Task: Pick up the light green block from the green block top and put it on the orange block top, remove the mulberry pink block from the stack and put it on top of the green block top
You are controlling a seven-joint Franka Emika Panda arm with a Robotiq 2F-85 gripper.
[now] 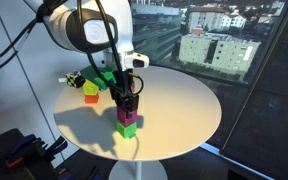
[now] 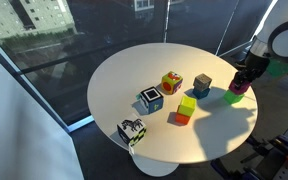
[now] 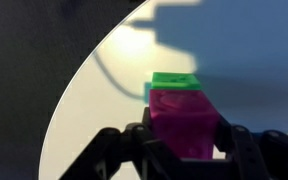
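The mulberry pink block (image 3: 184, 122) is between my gripper's (image 3: 184, 150) fingers, which press its sides. It sits on top of the green block (image 3: 177, 81). Both exterior views show this: gripper (image 1: 129, 104) (image 2: 243, 80), pink block (image 1: 127, 117) (image 2: 240, 88), green block (image 1: 128, 130) (image 2: 233, 98). The light green block (image 1: 91, 88) (image 2: 188, 104) rests on the orange block (image 1: 91, 99) (image 2: 181, 119), away from the gripper. A blue cube (image 2: 202, 84) has a grey cube on top.
A multicoloured cube (image 2: 171, 82) and two black-and-white cubes (image 2: 150, 99) (image 2: 132, 131) stand on the round white table (image 2: 134, 70). The green block is near the table's edge. Windows are near the table.
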